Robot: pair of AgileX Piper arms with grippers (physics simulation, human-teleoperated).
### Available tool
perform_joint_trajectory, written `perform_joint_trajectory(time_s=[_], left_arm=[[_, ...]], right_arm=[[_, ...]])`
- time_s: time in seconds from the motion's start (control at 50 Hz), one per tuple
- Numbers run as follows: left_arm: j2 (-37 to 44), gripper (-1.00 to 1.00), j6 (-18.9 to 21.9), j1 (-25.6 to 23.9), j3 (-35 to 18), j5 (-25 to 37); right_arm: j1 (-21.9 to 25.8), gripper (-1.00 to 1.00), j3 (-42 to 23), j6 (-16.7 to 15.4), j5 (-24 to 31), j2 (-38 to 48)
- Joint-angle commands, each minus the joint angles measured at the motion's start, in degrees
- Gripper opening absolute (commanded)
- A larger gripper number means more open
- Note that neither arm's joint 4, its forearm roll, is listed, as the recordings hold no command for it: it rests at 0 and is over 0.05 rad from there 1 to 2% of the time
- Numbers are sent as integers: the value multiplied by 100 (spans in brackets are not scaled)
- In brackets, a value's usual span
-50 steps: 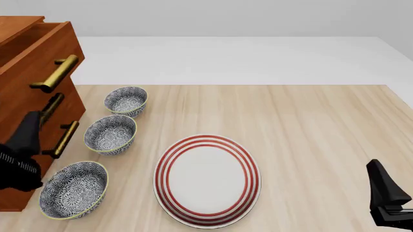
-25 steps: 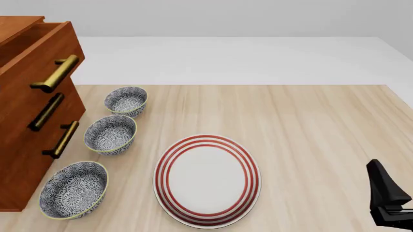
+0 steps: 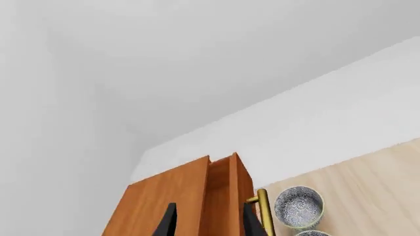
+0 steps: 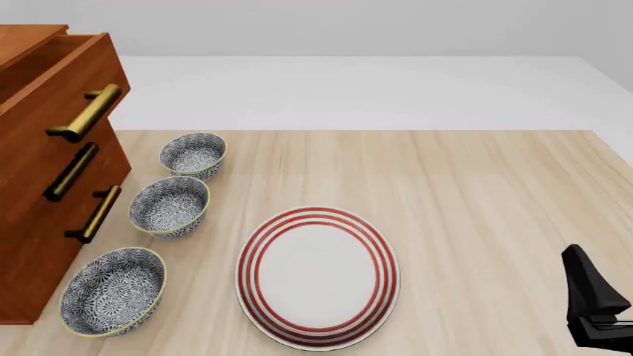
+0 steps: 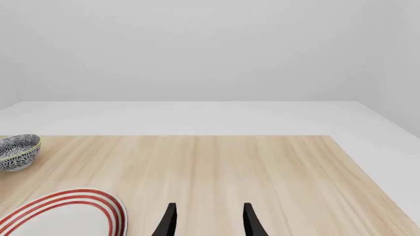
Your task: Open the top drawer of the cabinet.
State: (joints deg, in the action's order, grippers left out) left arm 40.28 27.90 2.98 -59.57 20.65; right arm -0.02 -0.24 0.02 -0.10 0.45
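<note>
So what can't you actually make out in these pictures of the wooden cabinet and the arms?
- Inside of the reddish-brown wooden top drawer: its own front panel hides it in the front view.
- The tall reddish-brown wooden cabinet: its left part is cut off by the front view's edge.
- Left gripper: absent from the front view; only its fingertips show in the left wrist view.
- Right gripper: mostly cut off by the frame edge.

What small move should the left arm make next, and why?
Probably none beyond staying withdrawn: the reddish-brown wooden top drawer already stands out past the front of the tall wooden cabinet, its brass bar handle is free, and the left gripper has open jaws holding nothing.
</note>
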Motion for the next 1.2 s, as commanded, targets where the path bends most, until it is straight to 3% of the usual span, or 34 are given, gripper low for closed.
perform_joint_trajectory(time_s=[0.02,0.06,0.18,0.4,0.42,0.44,0.5,0.64,1.2], left_arm=[[651,100,-1306,356,-1073,1008],[497,100,-1137,354,-948,879],[514,100,-1306,296,-872,1092],[808,100,-2123,318,-1454,1618],[987,100,-2474,400,-1508,1745],[866,100,-2267,321,-1458,1671],[869,100,-2277,320,-1355,1672],[916,100,-2722,97,-1079,1754],[1323,100,-2895,135,-813,1503]], right_arm=[[-1,100,0,-1,0,-1],[0,100,0,0,0,0],[0,100,0,0,0,0],[1,100,0,-1,0,0],[0,100,0,0,0,-1],[0,100,0,1,0,0],[0,100,0,0,0,0],[0,100,0,1,0,0],[0,100,0,1,0,-1]])
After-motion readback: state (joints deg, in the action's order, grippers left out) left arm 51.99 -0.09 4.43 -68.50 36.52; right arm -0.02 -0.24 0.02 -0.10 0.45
